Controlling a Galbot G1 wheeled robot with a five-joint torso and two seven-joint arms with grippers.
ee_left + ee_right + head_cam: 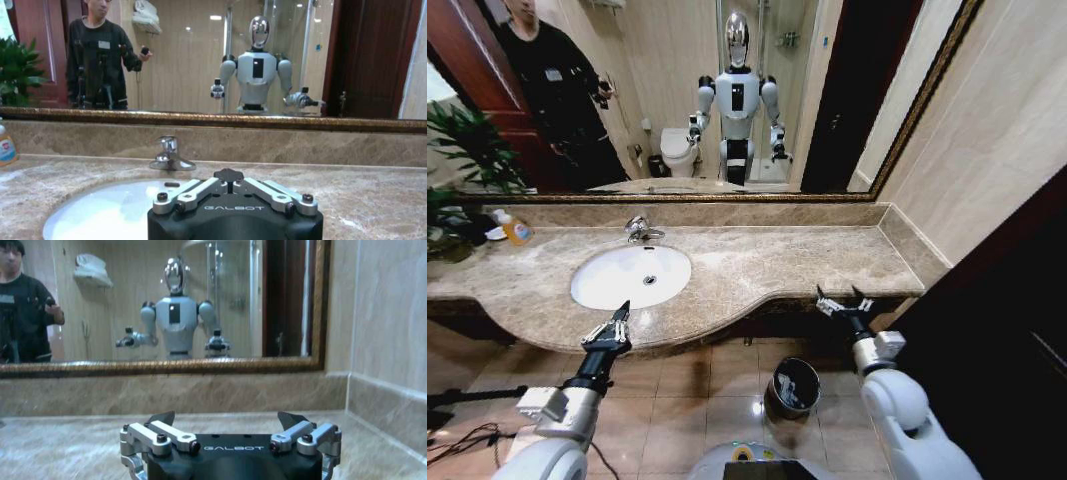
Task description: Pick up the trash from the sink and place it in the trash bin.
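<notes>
Nearest to the camera stands the trash bin [792, 388], on the floor tiles at six o'clock, between both arms and under the counter edge. At ten o'clock from it lies the sink [631, 276], a white basin set in the marble counter [797, 262]; no trash can be made out in it. At the front rim of the sink hangs the left gripper [621, 318], its jaws pressed together. Over the counter edge at three o'clock moves the right gripper [843, 299], its jaws spread.
</notes>
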